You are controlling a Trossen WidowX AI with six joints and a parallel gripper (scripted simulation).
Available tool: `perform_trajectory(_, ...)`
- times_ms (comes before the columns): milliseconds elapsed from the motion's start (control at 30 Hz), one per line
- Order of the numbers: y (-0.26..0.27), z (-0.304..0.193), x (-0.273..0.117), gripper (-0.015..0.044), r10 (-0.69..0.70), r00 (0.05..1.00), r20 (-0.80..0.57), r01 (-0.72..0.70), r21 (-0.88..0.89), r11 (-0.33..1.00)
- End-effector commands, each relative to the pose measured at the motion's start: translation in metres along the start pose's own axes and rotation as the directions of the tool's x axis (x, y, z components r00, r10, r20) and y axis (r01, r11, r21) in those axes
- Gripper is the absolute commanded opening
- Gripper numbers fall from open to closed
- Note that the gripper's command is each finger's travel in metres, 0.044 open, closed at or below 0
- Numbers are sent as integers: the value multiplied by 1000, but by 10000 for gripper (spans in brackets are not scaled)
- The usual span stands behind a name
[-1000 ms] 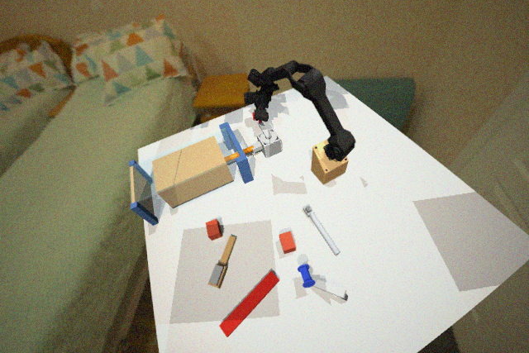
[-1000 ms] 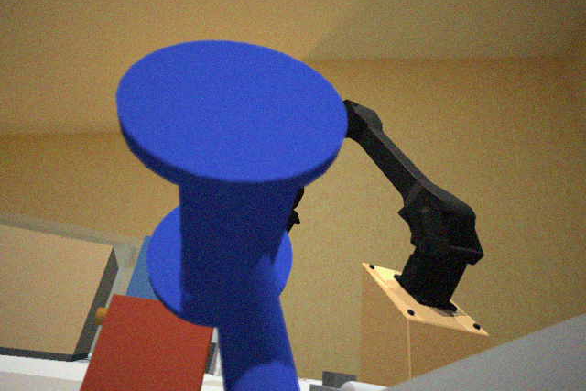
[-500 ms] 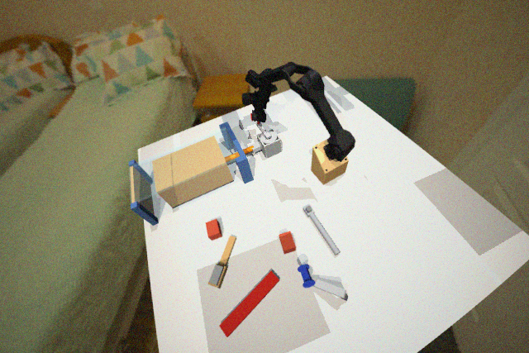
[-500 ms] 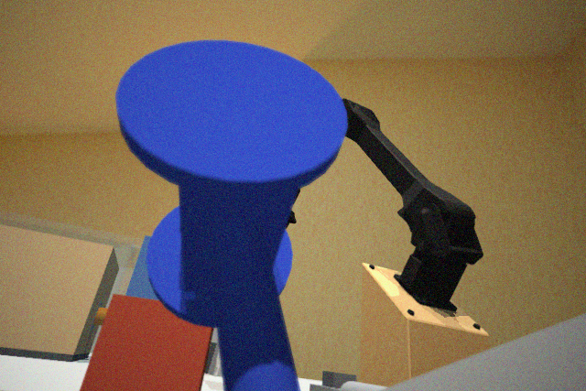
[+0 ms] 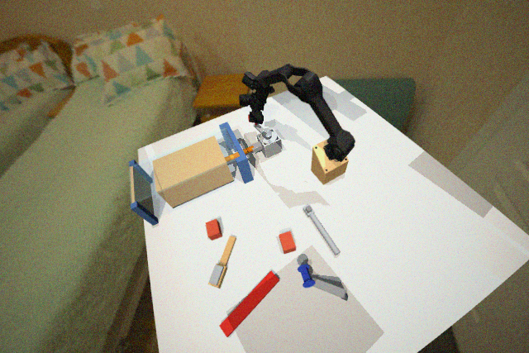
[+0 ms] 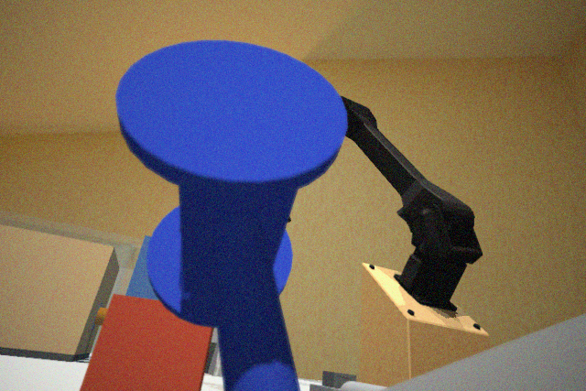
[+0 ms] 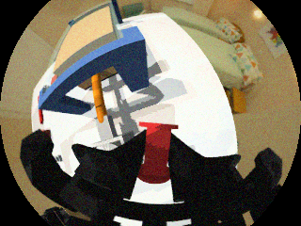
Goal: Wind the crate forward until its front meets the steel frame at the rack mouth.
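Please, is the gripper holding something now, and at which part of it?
Yes. The gripper is shut on the red grip of the winch handle, around its sides, below the flanged end.

From here I see my arm (image 5: 326,120) (image 6: 393,157) as matte black throughout, with slim, straight links and chunky, angular joints. Its claw (image 5: 256,115) (image 7: 157,134) is black too, with broad, faceted fingers that taper inward and bulky dark shapes flanking them.
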State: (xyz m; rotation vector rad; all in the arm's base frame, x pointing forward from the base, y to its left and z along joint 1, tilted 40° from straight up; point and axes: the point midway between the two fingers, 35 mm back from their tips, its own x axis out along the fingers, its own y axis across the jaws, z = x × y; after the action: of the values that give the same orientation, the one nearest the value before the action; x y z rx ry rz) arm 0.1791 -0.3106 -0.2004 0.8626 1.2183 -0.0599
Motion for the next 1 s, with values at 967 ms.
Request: perform_trajectory(967, 45, 28, 15, 0, 34, 999, 12, -34, -30, 999)
